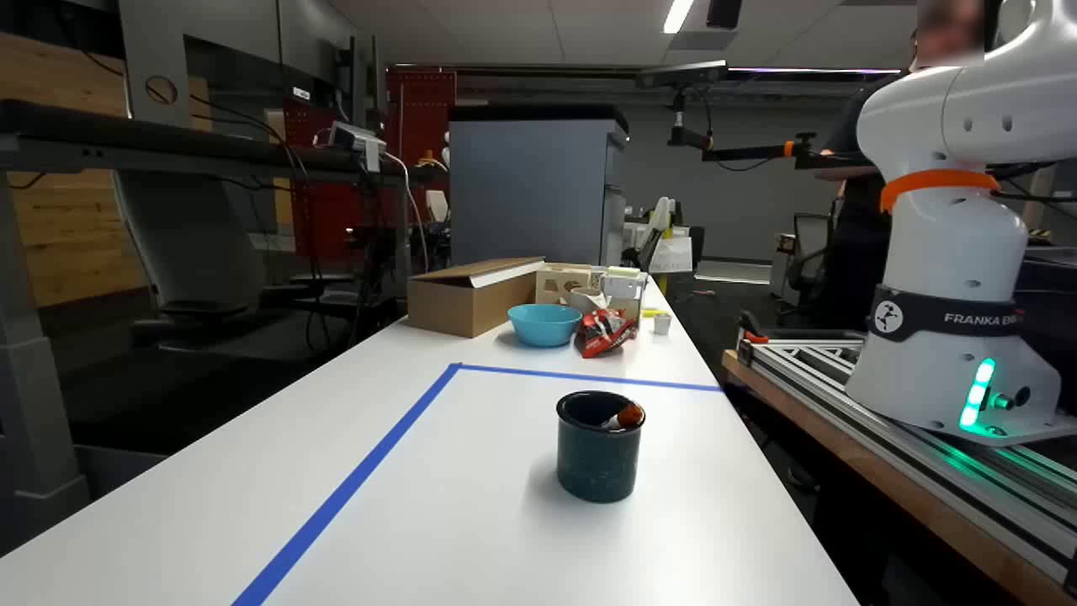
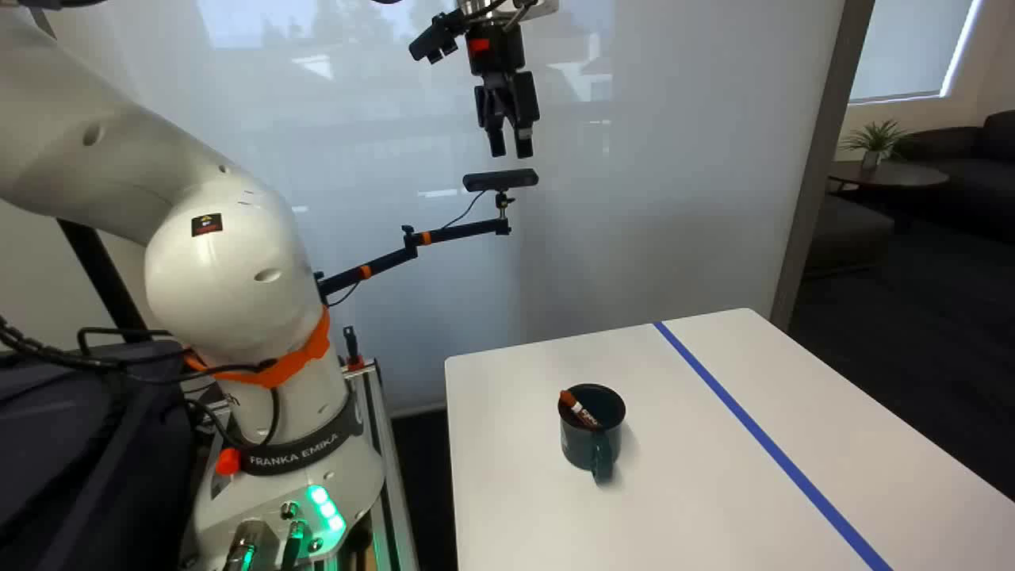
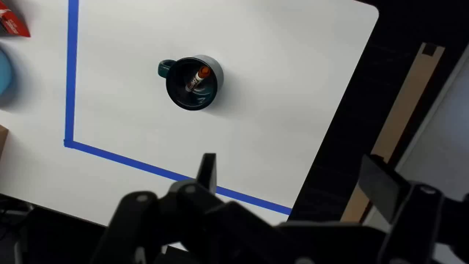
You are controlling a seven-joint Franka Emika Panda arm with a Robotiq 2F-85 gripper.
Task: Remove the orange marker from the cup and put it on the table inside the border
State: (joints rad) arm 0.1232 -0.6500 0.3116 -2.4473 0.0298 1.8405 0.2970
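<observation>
Inside the cup (image 2: 584, 452) leans the marker (image 3: 198, 78), orange end up, so the gripper (image 2: 511, 149), spread and empty, should centre over that end, pinch without nudging the cup and lift straight.

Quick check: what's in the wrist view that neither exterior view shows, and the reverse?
Wrist only: a tan strip past the table end opposite the blue bowl.
Exterior only: the robot's base in both exterior views, a plant in an exterior view.
Shared: mug, orange marker inside it and blue border in all three views; open fingers and that bowl, each in the wrist view and an exterior view.
</observation>
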